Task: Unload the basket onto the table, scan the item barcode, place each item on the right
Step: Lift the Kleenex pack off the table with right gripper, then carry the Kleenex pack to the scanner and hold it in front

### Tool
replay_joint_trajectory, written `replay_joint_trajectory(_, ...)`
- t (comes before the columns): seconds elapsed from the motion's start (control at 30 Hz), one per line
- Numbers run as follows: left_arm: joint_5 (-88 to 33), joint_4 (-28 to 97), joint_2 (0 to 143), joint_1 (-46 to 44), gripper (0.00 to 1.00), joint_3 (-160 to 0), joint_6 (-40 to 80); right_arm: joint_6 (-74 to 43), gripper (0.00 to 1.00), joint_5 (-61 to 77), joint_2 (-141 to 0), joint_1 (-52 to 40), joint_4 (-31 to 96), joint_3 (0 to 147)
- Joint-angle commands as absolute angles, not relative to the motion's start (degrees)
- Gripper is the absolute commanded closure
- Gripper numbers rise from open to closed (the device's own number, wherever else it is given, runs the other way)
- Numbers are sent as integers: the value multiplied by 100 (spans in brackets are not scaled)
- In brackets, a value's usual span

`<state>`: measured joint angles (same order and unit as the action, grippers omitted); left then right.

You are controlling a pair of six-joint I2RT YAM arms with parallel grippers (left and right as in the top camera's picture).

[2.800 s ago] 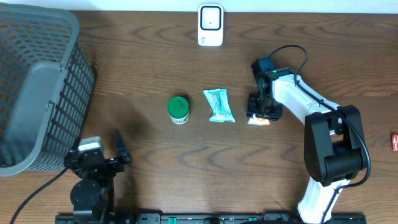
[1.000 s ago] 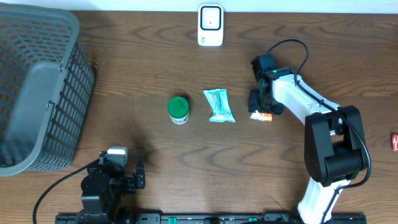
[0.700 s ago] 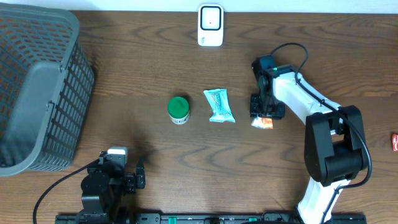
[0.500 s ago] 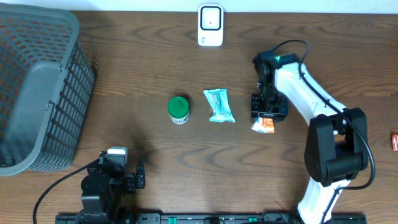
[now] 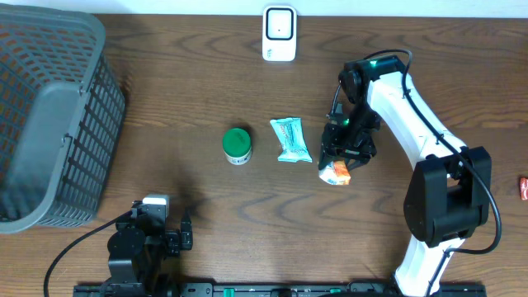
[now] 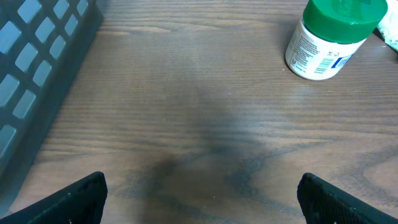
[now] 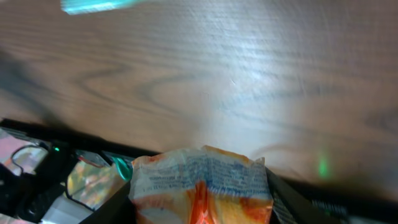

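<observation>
An orange-and-white snack packet (image 5: 335,172) hangs between the fingers of my right gripper (image 5: 339,162), lifted off the wooden table just right of a teal packet (image 5: 291,139). In the right wrist view the packet (image 7: 202,186) fills the space between the jaws of the gripper (image 7: 202,202), printed side up. The white barcode scanner (image 5: 280,33) stands at the table's far edge, well away from the packet. A green-lidded jar (image 5: 237,145) stands left of the teal packet. My left gripper (image 5: 183,233) rests open at the front left, with the jar (image 6: 329,43) far ahead of it.
A grey mesh basket (image 5: 49,115) fills the far left, and its wall (image 6: 37,81) shows beside the left gripper (image 6: 202,208). A small red item (image 5: 523,188) lies at the right table edge. The right arm's cable loops above its wrist.
My right gripper has closed on the orange packet, lifted it and swung it slightly left and toward the front. The left arm pulled back earlier and has since stayed still.
</observation>
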<state>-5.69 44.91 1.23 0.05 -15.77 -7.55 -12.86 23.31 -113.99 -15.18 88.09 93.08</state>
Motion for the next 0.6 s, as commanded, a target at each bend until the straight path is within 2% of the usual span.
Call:
replay_joint_trajectory(0.0,-600,4497,137,21,2,-1579,-790,-1109,50,2641,-11410,-1546,8458,9443)
replay_joint_trajectory(0.2,-600,4499,137,21,2,-1579,-790,-1197,54,2657,-11410,-1564,6912,9845)
replay_joint_trajectory(0.3,-600,4499,137,21,2,-1579,-790,-1385,53,2574,-11413,-1649,5345,9867)
replay_joint_trajectory(0.43,-600,4499,137,21,2,-1579,-790,-1632,53,2259,-11415,-1841,3986,9865)
replay_joint_trajectory(0.57,-600,4497,137,21,2,-1579,-790,-1756,53,1796,-11513,-2134,3177,9859)
